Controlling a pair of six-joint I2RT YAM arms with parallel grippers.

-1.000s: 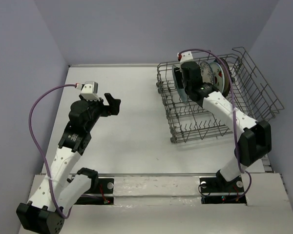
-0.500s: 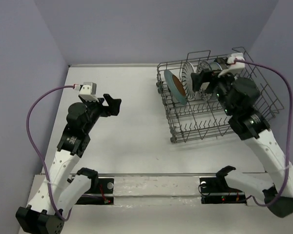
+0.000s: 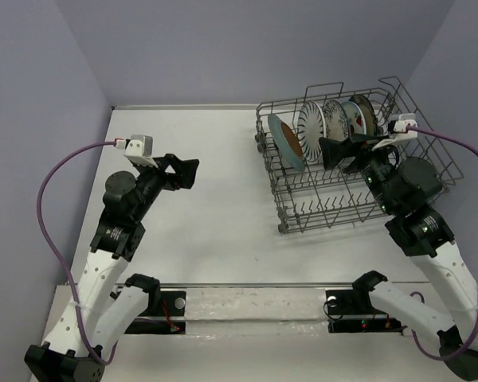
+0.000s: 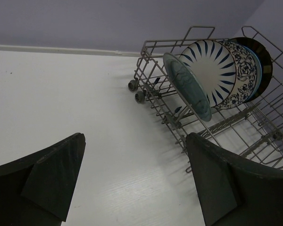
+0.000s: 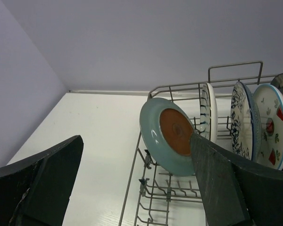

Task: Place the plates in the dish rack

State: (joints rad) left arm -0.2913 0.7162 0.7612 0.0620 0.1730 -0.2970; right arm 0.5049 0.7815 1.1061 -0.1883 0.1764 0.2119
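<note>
- On the far right part of the white tabletop [image 3: 215,207]: large rectangular grey metal wire dish rack [image 3: 323,208], with rows of upright tines and tall open-wire sides.
- In the far half of the rack, on edge among the tines, in a row running left to right: all five round plates.
- At the left end, tilted and set a little apart from the rest: plain teal plate [image 3: 285,143], brown in the middle of the face turned toward the right wrist camera.
- Just right of it, close together and overlapping in the overhead view: blue-and-white radial-striped plate [image 3: 312,121], then blue floral plate with cream centre [image 3: 334,119], then white plate with red strawberries [image 5: 271,127].
- At the right end, mostly hidden behind its neighbours: brown-rimmed tan plate [image 3: 367,118].
- Above the rack, just near of the plate row: right gripper [image 3: 325,153], jaws spread wide, nothing between them; in its own wrist view, dark fingers [image 5: 42,183] to either side of the teal plate, not touching it.
- Above bare tabletop, well to the left of the rack: left gripper [image 3: 183,171], turned toward the rack, jaws likewise wide apart and holding nothing.
- Looping from each wrist back toward the arm bases: purple cables [image 3: 52,199].
- Behind and to both sides of the table: plain lilac walls [image 3: 247,48].
</note>
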